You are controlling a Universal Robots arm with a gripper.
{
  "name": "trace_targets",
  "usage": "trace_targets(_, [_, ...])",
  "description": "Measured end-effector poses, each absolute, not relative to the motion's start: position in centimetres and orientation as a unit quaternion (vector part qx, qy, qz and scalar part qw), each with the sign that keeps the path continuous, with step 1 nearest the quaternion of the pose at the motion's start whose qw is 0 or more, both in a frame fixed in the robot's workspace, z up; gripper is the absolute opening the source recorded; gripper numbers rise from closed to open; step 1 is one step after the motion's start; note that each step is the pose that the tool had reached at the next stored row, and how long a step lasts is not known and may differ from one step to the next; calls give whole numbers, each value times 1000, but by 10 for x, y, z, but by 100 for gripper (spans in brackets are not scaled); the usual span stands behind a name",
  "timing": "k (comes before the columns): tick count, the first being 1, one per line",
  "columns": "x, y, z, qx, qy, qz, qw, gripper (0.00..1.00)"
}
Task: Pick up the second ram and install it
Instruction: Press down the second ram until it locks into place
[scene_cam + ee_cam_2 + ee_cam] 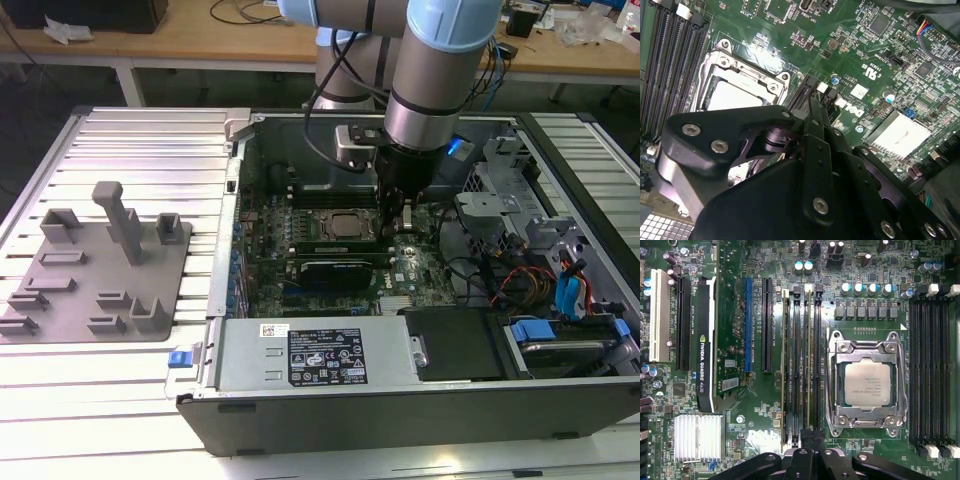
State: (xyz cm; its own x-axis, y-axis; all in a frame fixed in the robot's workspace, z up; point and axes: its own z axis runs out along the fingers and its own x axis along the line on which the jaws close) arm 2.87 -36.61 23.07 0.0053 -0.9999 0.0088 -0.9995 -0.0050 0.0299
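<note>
The green printed motherboard [765,410] is lying flat under the camera. A silver-lidded square processor [868,382] is sitting in its metal-framed socket [867,385]. Beside the socket, long black memory slots [805,365] are running in a row — two thin green sticks [808,365] appear to be standing seated among them. The black metal claw [810,460] is hovering at the end of those slots, its fingers [807,445] reaching just over them. A wide black rectangular card with white lettering [705,350] is standing in a slot, and a ribbed silver heatsink [697,438] is sitting near it.
</note>
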Motion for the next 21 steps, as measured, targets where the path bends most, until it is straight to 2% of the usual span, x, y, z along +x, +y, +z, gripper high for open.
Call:
trace_targets(10, [29,-366,232,709,-705,-8,13,8])
trace_targets(16, [29,-366,251,709,-705,-7,14,8])
trace_targets(21, [28,-366,253,709,-705,-7,14,8])
